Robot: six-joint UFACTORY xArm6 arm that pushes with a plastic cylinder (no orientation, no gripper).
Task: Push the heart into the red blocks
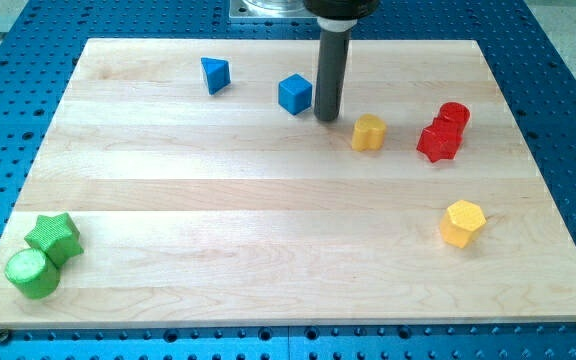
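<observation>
Single camera view of the wooden board [288, 200] on a blue perforated table [568, 60]. The arm carries no gripper, so there are no jaws to stand apart or together; it ends in a dark rod whose lower end, my tip [328, 119], rests on the board in the upper middle. The tip lies just right of the blue cube [295, 94] and near the left side of the yellow heart [368, 132], apart from both.

The heart sits right of centre in the upper half, between the tip and the two red blocks [443, 131], which touch each other near the view's right edge: a cylinder above, a star-like block below. A gap separates heart from reds.

Orientation of the heart is hard to read at this size; the lobes seem to face the view's bottom and the point the top, and it looks about as wide as long, so no clear long axis can be given.

Risks, as judged from this layout: the tip stands slightly above the heart's centre line, so a straight push rightward may strike off-centre, spinning the heart or sliding it toward the view's bottom, past the reds. A hard push may scatter the reds. The blue cube could be nudged if the tip backs leftward.

Also present: blue triangle [215, 75], yellow hexagon [462, 222], green star [52, 236], green cylinder [32, 273]
</observation>
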